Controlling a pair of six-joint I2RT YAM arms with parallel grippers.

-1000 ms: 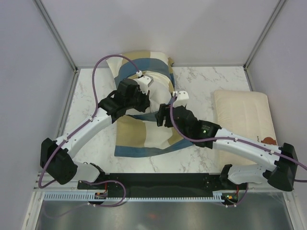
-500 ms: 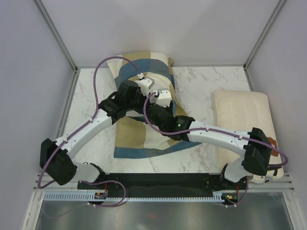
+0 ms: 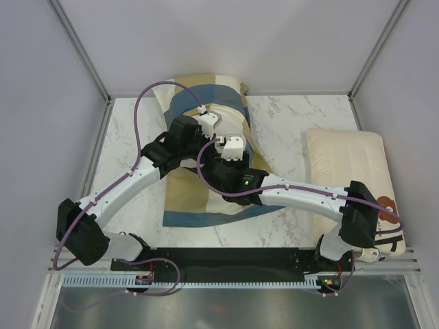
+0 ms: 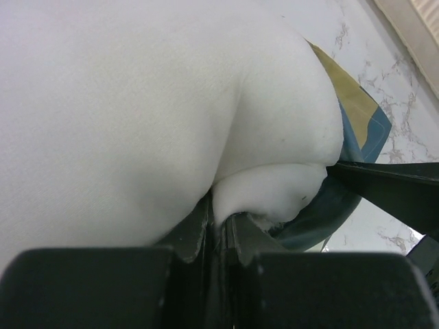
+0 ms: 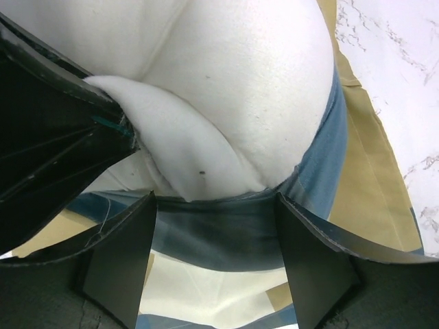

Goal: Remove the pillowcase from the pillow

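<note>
Left wrist: left pincer (image 4: 219, 216) pinches pillow (image 4: 137, 103); right pincer (image 5: 216, 205) spread around pillowcase (image 5: 357, 171) edge.

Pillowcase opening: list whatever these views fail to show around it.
- Left wrist view: the left hand pinches a fold of pillow, which fills the frame; most of the pillowcase is cut off by the edges.
- Right wrist view: whether the open right hand touches the blue hem cannot be told; too close.
- Top view: both wrists cover the opening; the right arm hides the bear-print pillow's near corner.
</note>
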